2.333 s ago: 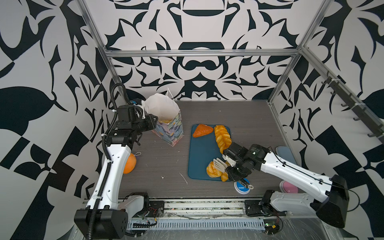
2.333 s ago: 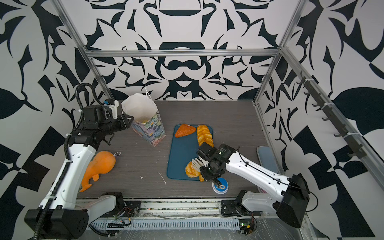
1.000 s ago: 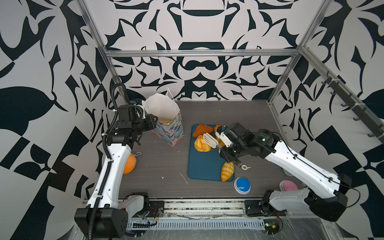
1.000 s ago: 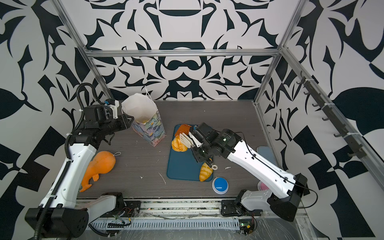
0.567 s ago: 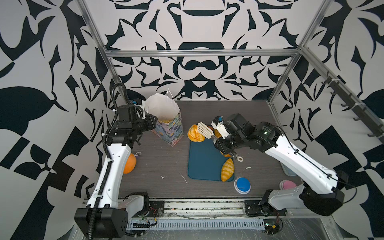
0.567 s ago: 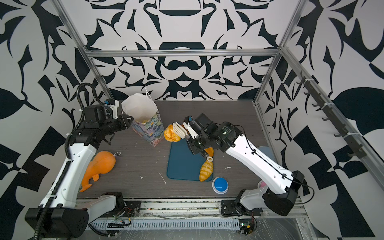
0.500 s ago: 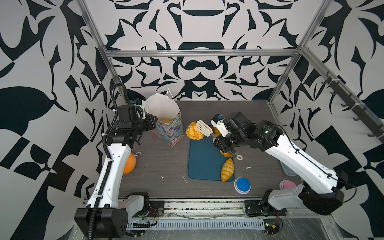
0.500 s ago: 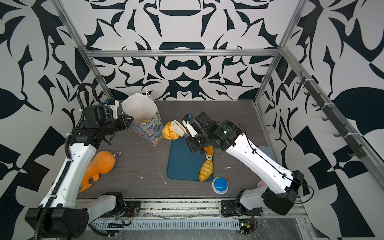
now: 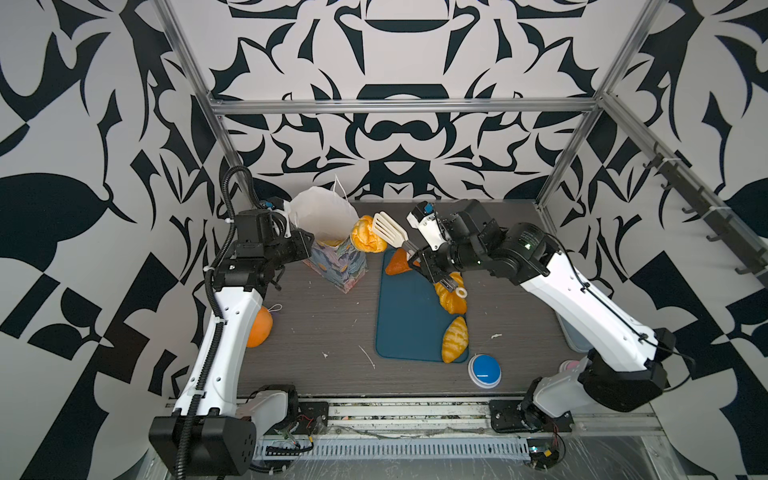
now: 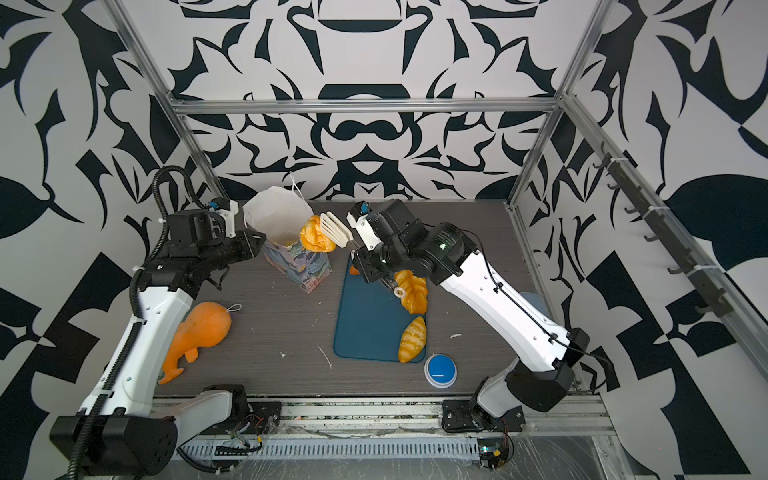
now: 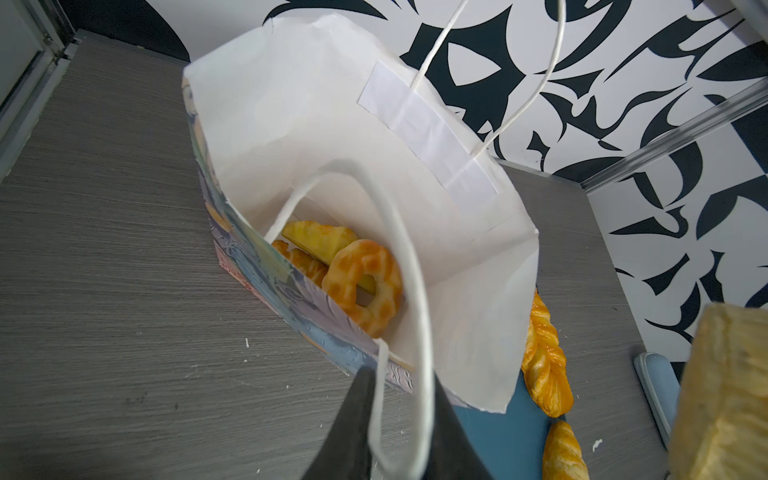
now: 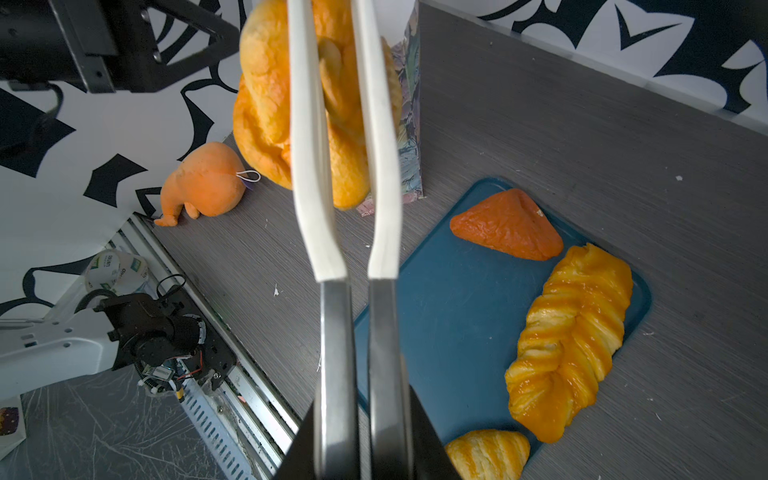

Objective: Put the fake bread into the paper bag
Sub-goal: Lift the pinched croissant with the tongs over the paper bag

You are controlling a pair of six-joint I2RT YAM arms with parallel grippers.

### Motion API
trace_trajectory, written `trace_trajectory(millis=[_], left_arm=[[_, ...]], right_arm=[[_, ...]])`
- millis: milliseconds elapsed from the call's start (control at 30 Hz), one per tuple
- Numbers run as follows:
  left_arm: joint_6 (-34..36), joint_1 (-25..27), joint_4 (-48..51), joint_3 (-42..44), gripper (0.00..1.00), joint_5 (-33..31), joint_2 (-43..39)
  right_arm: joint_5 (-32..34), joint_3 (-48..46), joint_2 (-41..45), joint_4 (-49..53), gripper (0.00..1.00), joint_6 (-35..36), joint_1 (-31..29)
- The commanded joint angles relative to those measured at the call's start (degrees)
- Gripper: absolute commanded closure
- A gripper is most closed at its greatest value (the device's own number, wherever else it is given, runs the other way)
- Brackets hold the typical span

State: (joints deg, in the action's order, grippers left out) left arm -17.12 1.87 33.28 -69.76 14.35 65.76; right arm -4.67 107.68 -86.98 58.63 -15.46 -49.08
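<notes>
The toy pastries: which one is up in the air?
The lumpy round bun, pinched in the white tongs beside the paper bag. The triangle, braided loaf and croissant lie on the blue mat.

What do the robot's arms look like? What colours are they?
Both the left arm and the right arm have smooth white shells with black joints and black bases. A thick ribbed black hose curls beside the left one. A thin black cable runs along the right one. The jaws are black.
</notes>
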Motion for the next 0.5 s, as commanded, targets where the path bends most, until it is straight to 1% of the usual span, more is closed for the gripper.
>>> trace_trajectory(millis=[0, 267, 467], left_arm=[[-0.06, -0.21, 0.64, 0.25, 0.8, 0.19, -0.19], [0.13, -0.2, 0.75, 0.24, 0.84, -0.54, -0.44], [0.28, -0.2, 0.93, 0.15, 0.87, -1.15, -0.45]], right_arm=[[-1.86, 4.71, -0.34, -5.5, 0.72, 1.23, 0.21], [-4.14, 11.53, -6.6, -6.07, 0.72, 1.95, 0.28], [-5.65, 13.74, -9.09, -7.44, 0.72, 1.75, 0.26]])
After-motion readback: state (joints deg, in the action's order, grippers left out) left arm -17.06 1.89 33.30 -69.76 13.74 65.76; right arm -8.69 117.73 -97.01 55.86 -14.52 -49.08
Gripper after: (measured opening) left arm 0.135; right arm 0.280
